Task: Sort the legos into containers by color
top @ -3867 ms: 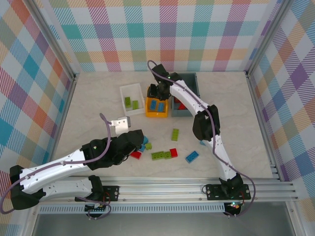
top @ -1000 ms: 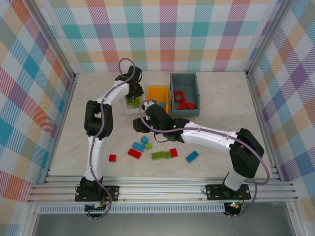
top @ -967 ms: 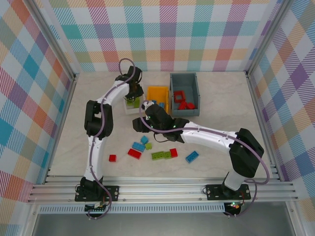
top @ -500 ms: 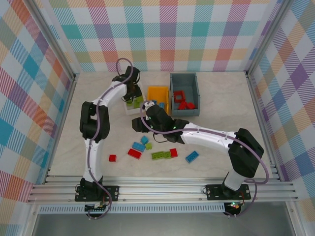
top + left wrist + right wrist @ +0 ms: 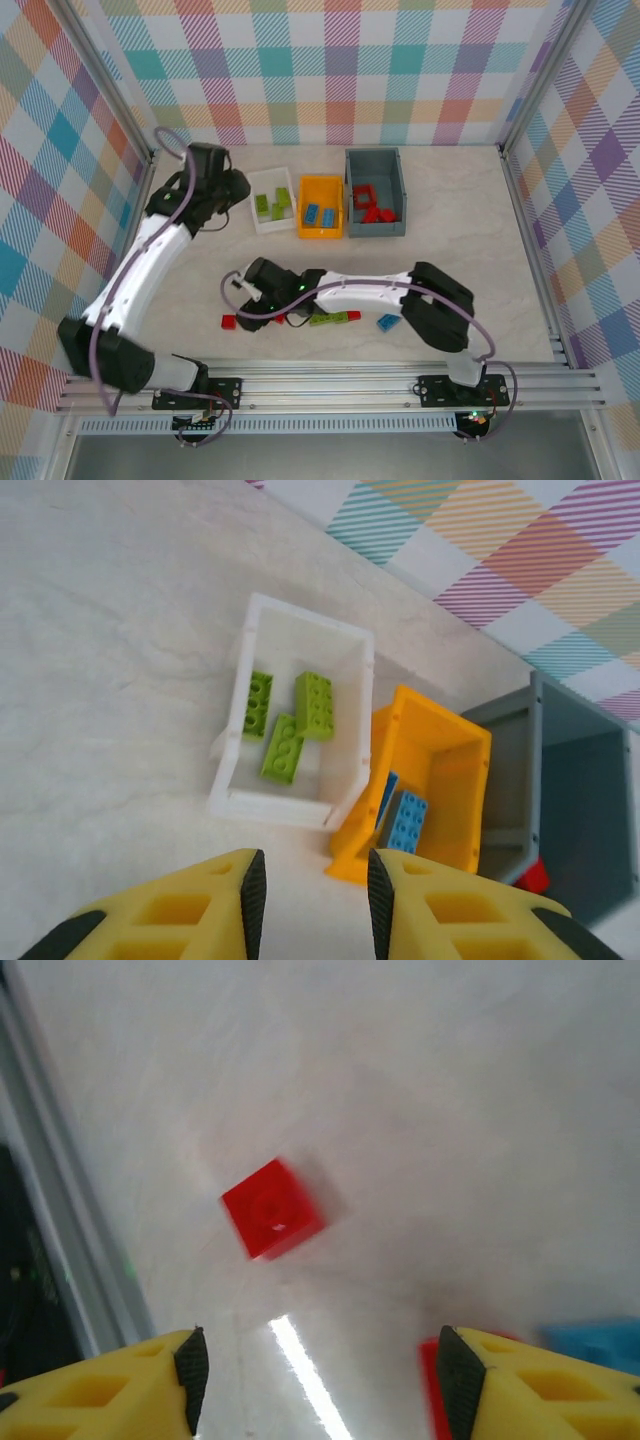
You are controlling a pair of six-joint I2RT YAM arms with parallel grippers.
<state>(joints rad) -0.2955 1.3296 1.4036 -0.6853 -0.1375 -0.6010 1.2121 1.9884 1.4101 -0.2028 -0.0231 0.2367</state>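
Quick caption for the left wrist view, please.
Empty left gripper facing the white bin of three lime green bricks, with the orange bin of blue bricks beside it.

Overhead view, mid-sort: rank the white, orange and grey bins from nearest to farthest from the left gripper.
1. White bin: nearest, just to the right of the left gripper, at the row's left end.
2. Orange bin: the middle of the row, beside the white bin.
3. Grey bin: farthest, at the row's right end.
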